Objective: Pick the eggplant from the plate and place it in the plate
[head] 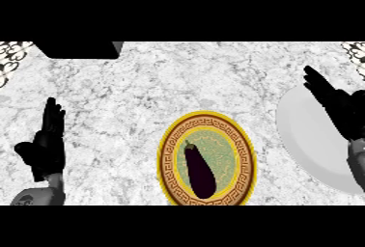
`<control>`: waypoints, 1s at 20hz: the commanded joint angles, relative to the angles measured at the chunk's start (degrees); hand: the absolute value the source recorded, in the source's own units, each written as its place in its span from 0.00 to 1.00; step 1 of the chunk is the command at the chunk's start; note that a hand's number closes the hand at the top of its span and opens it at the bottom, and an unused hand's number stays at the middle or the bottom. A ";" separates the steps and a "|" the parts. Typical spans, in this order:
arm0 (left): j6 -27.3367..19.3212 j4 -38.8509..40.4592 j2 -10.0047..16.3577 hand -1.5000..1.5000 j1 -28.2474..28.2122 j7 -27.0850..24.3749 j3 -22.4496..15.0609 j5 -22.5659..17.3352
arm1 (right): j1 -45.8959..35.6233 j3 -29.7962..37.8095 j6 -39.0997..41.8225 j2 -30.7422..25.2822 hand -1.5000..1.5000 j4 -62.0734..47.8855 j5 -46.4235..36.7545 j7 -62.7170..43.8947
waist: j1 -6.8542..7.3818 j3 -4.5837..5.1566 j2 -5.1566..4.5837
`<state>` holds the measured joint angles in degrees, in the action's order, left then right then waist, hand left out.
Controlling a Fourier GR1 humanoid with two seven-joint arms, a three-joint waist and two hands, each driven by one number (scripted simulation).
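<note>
Eggplant [200, 170] is lying inside the gold-rimmed patterned plate [162, 159], dark purple, stem end pointing up-left, long body running down toward the view's lower edge. Nothing is touching it; both hands are staying well apart from it. That plate is sitting at lower center on the marbled counter [178, 77], its bottom edge getting cut off by the view.

To its right, a plain white plate [303, 140] is sitting near the patterned one but not touching it, and is running off the right edge.

Right hand [335, 108] is showing over the white plate's upper right part, fingers straight and spread out flat, pointing up-left, holding nothing. Can't tell whether it is touching the plate or hovering above it.

Left hand [44, 144] is resting near the left edge, fingers straight up, relaxed, holding nothing, grey forearm coming in below it.

A black block [78, 49] is sitting at top left of the counter. Lacy patterned items are peeking in at the top left corner [10, 55] and top right corner [354, 50]; can't tell what they are.
</note>
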<state>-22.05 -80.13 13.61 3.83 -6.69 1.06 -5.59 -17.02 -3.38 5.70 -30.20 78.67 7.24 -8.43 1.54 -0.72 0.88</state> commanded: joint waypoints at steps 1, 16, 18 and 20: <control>1.48 -2.89 1.78 0.50 0.11 3.87 -0.55 0.22 | -1.95 -2.69 5.17 4.24 1.00 0.13 3.07 1.06 | -0.79 0.67 -0.84; 15.74 0.29 4.53 0.50 5.35 13.13 -5.88 -3.80 | -8.83 -15.96 23.06 14.44 0.00 -17.60 -4.66 35.44 | -0.24 0.64 -1.32; 15.27 -2.51 4.52 0.50 4.02 15.52 -5.81 -4.19 | -12.51 -17.44 22.61 12.89 0.00 -17.31 -8.86 34.45 | -0.29 0.67 -1.06; 12.55 -1.92 2.28 0.50 6.34 16.88 -6.27 -2.93 | -12.96 -19.52 21.48 13.37 0.00 -20.33 -13.65 38.28 | -0.56 0.66 -1.12</control>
<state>-7.82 -81.52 17.73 8.93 7.82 -4.72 -9.09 -27.96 -19.27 26.71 -16.93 62.34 0.58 24.51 1.49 -0.08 -0.36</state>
